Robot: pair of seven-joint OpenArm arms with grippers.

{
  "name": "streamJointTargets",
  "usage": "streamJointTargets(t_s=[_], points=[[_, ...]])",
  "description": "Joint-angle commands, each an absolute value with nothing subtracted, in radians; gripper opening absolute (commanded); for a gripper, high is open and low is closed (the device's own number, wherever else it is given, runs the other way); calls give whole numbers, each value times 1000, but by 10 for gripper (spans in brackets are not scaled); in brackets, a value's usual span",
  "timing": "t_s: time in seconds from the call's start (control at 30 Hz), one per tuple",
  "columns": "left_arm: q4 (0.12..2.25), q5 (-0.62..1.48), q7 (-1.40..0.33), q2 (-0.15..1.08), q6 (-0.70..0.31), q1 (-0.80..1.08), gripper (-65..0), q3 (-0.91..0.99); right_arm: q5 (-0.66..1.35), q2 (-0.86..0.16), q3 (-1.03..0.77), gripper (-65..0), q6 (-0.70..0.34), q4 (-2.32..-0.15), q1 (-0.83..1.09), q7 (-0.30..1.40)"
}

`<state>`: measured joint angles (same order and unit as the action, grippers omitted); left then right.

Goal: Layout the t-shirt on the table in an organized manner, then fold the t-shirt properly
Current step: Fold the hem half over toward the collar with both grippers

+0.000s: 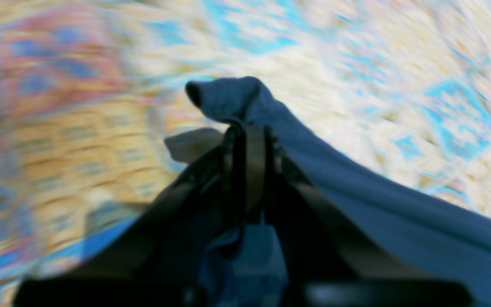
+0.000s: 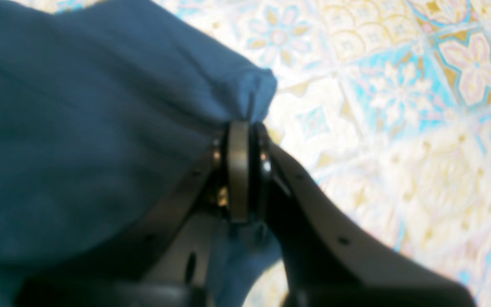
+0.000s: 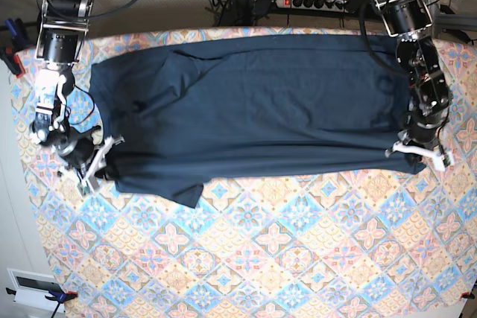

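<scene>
Both pinching: left end effector (image 1: 249,128) clamped on the dark navy cotton t-shirt's (image 3: 253,109) edge, right end effector (image 2: 245,132) likewise; fabric stretched between them over the pastel floral-tiled tabletop (image 3: 298,258).

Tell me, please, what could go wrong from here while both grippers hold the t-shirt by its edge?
1. Each grip is small: the left gripper and the right gripper pinch only a little bunch of the t-shirt, so a firm pull could slip the cloth out.
2. A sleeve near the left gripper lies folded under at the front edge; folding now might trap that crease.
3. Dragging might rumple the cloth on the table.
</scene>
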<state>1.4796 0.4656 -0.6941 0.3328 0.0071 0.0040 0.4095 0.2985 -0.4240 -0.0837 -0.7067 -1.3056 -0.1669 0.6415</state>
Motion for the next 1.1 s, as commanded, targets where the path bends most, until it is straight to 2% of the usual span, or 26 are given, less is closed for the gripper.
streamJointTargets(t_s=[0.0,0.13,0.47,0.77,1.0,1.07], points=[[1515,490,-668,352,4,7,-650,418,306,-446,-107,-648,-698,-1351,-174,636],[1560,570,-668,397,4,91,-650,444,306,-446,-162,-648,-698,-1454,-99,670],[1644,748,-668,400,4,302,-650,547,306,-444,-268,-648,-698,-1636,61,762],[1721,756,-668,395,4,446,-650,547,306,-446,-266,-648,-698,-1741,216,763],[1715,748,-674,395,5,496,-650,538,305,-446,-266,-650,-698,-1732,245,783],[1695,748,-733,395,7,486,-650,538,305,-446,-266,-648,-698,-1732,240,822]])
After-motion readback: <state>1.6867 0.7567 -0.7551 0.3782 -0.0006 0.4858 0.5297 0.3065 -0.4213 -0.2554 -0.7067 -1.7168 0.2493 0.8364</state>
